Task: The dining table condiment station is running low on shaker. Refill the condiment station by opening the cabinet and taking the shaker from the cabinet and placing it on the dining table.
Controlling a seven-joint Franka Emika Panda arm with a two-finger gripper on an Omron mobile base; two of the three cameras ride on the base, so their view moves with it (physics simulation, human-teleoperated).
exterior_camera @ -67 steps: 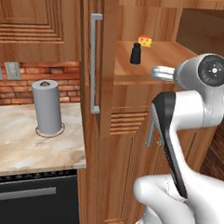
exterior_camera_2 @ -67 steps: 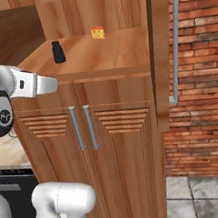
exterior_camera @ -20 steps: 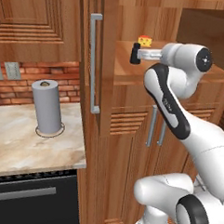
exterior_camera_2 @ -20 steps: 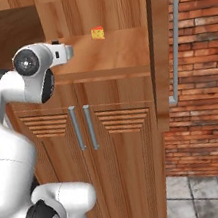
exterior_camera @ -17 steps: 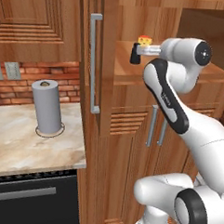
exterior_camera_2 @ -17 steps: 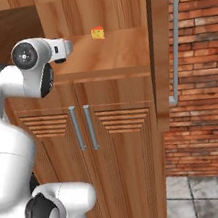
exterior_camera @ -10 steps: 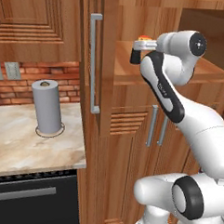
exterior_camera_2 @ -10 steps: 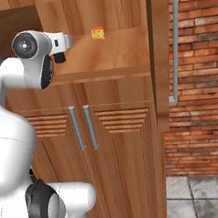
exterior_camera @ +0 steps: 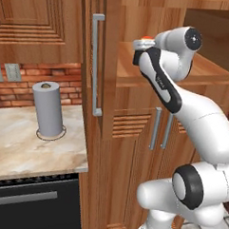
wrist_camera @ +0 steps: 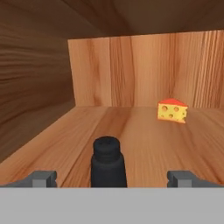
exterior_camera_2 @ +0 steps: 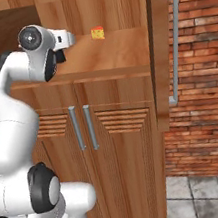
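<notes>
Matte black, round-shouldered shaker (wrist_camera: 108,162) stands upright on the cabinet (exterior_camera_2: 115,49) shelf's grained wood, between the released gripper (wrist_camera: 112,178) fingers. Arm reaches deeper inside than a second ago.

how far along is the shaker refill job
Done: the cabinet doors stand open. In hand: the open pincer sits around the shaker on the shelf, fingertips on either side, not closed on it; the cheese wedge sits further back. Left: grip, lift out, carry it to the dining table.
</notes>
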